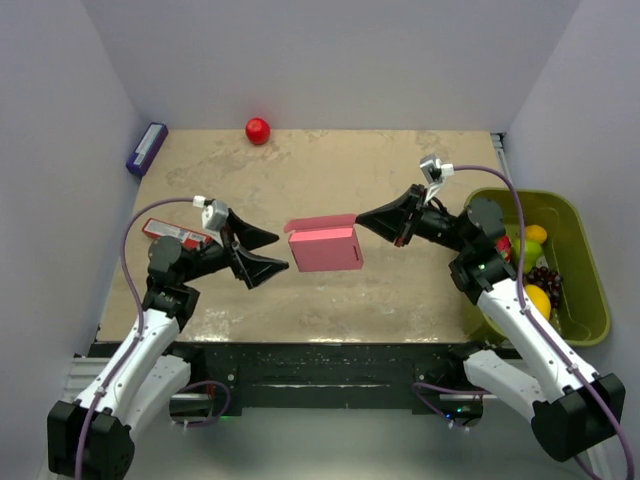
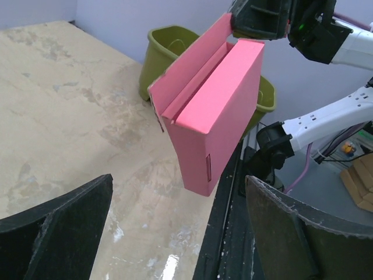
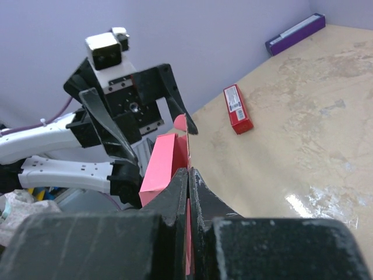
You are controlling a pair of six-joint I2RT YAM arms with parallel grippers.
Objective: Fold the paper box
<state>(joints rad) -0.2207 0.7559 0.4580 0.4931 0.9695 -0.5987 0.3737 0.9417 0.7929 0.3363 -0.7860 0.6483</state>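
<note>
The pink paper box point(image 1: 324, 247) is formed into a small rectangular box and hangs above the table's middle. My right gripper point(image 1: 362, 218) is shut on its raised lid flap at the far right corner; in the right wrist view the flap edge point(image 3: 187, 221) sits pinched between the fingers. My left gripper point(image 1: 275, 252) is open just left of the box, one finger on each side of its left end, not touching. In the left wrist view the box point(image 2: 213, 111) hangs ahead between the black fingers point(image 2: 55, 230).
A red bar-shaped packet point(image 1: 170, 232) lies behind my left arm. A red ball point(image 1: 258, 130) and a purple box point(image 1: 146, 147) sit at the far edge. A green bin point(image 1: 560, 265) with fruit stands at the right.
</note>
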